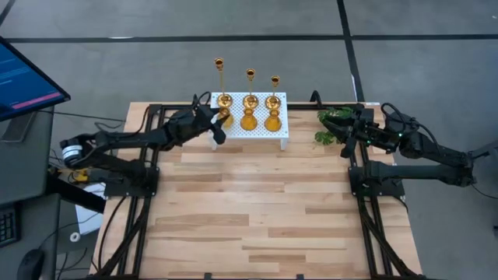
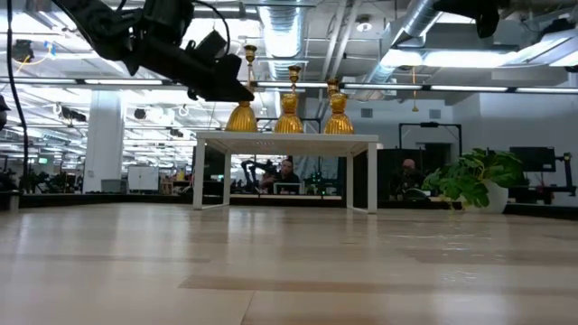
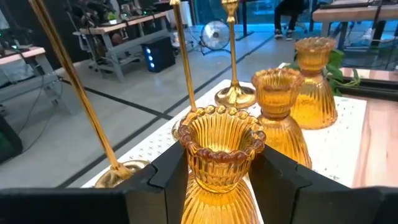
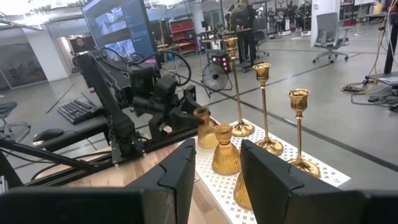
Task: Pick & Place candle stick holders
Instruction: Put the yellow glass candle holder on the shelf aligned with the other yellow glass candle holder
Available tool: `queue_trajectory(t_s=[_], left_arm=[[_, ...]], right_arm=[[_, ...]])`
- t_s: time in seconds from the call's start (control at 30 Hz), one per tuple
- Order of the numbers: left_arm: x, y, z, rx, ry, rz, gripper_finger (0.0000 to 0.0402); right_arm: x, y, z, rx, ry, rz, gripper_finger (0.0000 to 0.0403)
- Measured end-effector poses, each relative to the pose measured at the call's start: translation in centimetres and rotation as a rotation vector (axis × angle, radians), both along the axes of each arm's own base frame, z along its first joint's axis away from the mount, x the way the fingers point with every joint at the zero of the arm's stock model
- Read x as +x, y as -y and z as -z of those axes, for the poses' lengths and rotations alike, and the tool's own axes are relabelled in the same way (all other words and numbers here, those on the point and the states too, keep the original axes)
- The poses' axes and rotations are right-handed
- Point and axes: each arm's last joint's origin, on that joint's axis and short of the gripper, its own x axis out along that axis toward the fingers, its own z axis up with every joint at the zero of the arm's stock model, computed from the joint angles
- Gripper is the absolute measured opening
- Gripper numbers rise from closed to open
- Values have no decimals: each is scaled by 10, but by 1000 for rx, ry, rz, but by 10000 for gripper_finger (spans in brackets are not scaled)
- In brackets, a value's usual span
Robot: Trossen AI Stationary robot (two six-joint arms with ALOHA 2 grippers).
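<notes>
A white perforated stand (image 1: 261, 134) at the table's far middle carries three tall brass candlesticks (image 1: 250, 85) in a far row. Three squat amber ribbed holders (image 1: 248, 120) stand in front of them on their wide bases. My left gripper (image 1: 220, 124) is at the leftmost amber holder (image 3: 221, 143) and is shut on it. My right gripper (image 4: 217, 168) is open and empty. It hovers near the table's far right by the green plant (image 1: 331, 124) and faces the stand. My left gripper pinches the leftmost amber holder's narrow neck (image 3: 217, 183), just under the beaded flared rim, between its two fingers (image 3: 168, 180). The fingers come from the table's left, slanting slightly down. The holder is upright, and in the low view its base (image 2: 240, 119) stands on the stand.
The other two amber holders (image 3: 280, 124) stand close beside the held one, with the thin brass stems (image 3: 183, 68) just behind it. The plant (image 2: 474, 176) sits at the far right. Bare wooden table (image 1: 257, 210) lies between the stand and the near edge.
</notes>
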Motion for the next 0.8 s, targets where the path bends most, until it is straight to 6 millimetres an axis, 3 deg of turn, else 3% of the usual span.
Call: queue_trajectory(t_s=[0.43,0.8], left_arm=[[-2,-2,9,-24,-10,3,156],[-5,2,2,0,23,15,266]], right_arm=[[0,0,0,-3,-4,0,120],[0,0,0,-7,-6,-1,120]])
